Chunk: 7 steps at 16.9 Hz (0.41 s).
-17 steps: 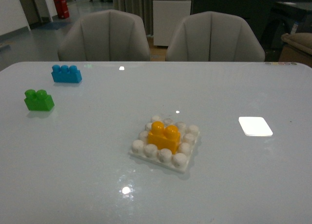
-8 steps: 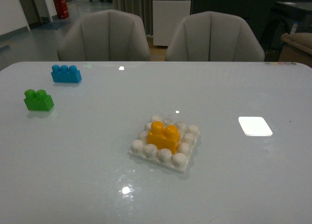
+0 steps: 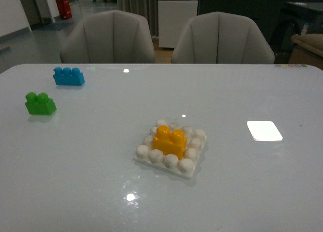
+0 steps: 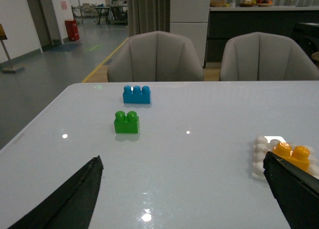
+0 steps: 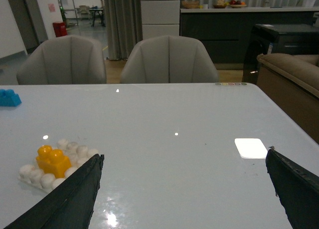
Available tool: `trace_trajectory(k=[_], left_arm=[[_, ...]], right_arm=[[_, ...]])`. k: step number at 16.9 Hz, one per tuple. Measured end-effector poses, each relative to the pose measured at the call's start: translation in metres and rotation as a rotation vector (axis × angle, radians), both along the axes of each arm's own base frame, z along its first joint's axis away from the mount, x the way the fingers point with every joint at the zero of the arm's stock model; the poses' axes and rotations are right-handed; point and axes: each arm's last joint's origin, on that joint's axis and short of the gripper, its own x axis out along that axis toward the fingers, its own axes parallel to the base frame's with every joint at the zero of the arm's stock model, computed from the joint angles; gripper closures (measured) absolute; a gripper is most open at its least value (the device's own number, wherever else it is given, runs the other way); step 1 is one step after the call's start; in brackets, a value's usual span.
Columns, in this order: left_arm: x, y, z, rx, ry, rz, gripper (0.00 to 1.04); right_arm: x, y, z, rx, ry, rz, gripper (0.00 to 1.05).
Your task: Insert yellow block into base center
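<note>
yellow block seated on the base, task looks done

the yellow block sits on the middle studs of the base, low centre of the front frame; nothing seems left to do. both the left gripper and right gripper are spread wide, holding nothing, well apart from it.

Glossy table; plastic yellow block.

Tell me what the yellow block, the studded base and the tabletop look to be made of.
Yellow block: likely molded plastic, glossy, with highlights on its rounded studs.
Base: probably white plastic, smooth, with molded round studs.
Tabletop: hard, polished, possibly glass or lacquer; it mirrors the ceiling lights.
</note>
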Motion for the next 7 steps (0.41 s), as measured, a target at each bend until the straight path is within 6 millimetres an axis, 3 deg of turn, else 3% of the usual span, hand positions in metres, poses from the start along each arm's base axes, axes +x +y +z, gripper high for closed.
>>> trace_trajectory(k=[7], left_arm=[[0.0000, 0.0000, 0.0000, 0.001, 0.000, 0.000, 0.07]], right_arm=[[0.0000, 0.0000, 0.0000, 0.000, 0.000, 0.000, 0.06]])
